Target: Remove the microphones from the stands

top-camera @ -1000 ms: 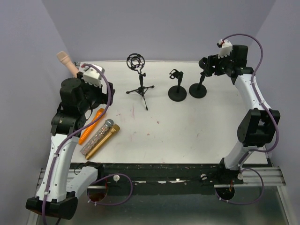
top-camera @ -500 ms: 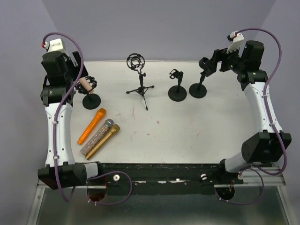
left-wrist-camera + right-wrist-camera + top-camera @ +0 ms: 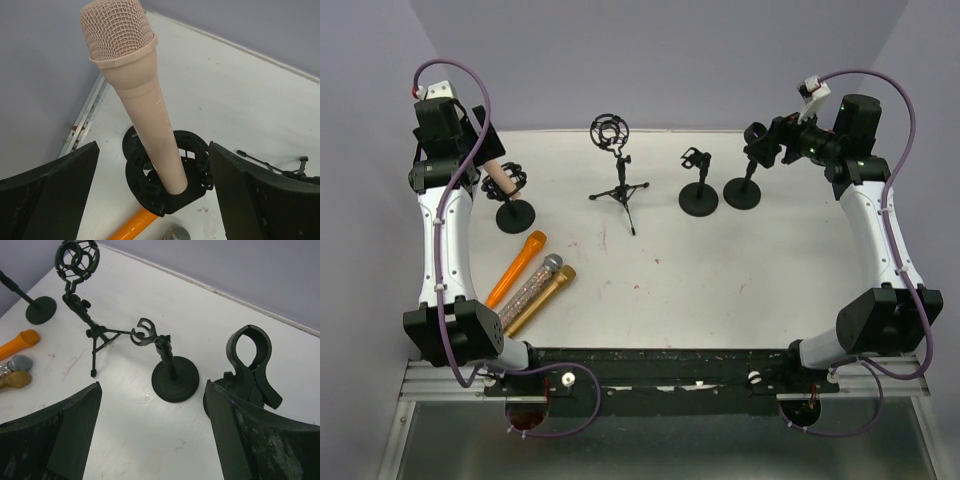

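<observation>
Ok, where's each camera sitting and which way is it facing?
Top external: above and behind the bases, looking down on the table; left arm and right arm show.
Left wrist: on the left arm, looking down the pink microphone into its stand; open jaws at both edges.
Right wrist: on the right arm, facing the empty stands; open jaws at both edges.
Shared: the orange microphone shows in all three.

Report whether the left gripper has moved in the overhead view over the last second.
Yes. The left gripper has swung left, away from the tripod stand; its fingers flank the pink microphone.
</observation>
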Robot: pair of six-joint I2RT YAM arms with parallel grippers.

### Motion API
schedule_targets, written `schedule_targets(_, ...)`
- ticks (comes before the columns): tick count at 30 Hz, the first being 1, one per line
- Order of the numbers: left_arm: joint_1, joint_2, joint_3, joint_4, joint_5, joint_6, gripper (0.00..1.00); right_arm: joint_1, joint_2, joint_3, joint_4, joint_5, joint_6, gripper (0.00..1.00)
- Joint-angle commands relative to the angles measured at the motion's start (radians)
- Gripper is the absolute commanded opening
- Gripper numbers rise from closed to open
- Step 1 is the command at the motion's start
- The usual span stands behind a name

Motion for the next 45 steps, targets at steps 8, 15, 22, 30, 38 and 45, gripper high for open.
schedule_targets(8, 0.025, 0.068, 0.054, 0.003, 0.065, -0.035, 0.94, 0.354, 0.139, 0.141, 0.049, -0.022, -0.021, 0.9)
schedule_targets(15, 0.054, 0.071, 0.035, -0.004, 0.114, -0.046, 0.91, 0.629, 0.422, 0.413, 0.167, -0.007, 0.062, 0.86)
schedule_targets(22, 0.063, 0.072, 0.008, -0.003, 0.147, -0.052, 0.89, 0.772, 0.706, 0.653, 0.319, 0.009, 0.241, 0.85)
schedule_targets(30, 0.069, 0.106, 0.026, -0.001, 0.187, -0.035, 0.88, 0.853, 0.937, 0.837, 0.546, 0.105, 0.394, 0.92)
schedule_targets(38, 0.072, 0.124, 0.02, -0.01, 0.201, -0.042, 0.81, 0.899, 1.064, 0.911, 0.721, 0.223, 0.484, 0.91)
schedule_targets(45, 0.078, 0.14, 0.008, -0.003, 0.236, -0.041, 0.72, 0.916, 1.095, 0.85, 0.79, 0.286, 0.496, 0.85)
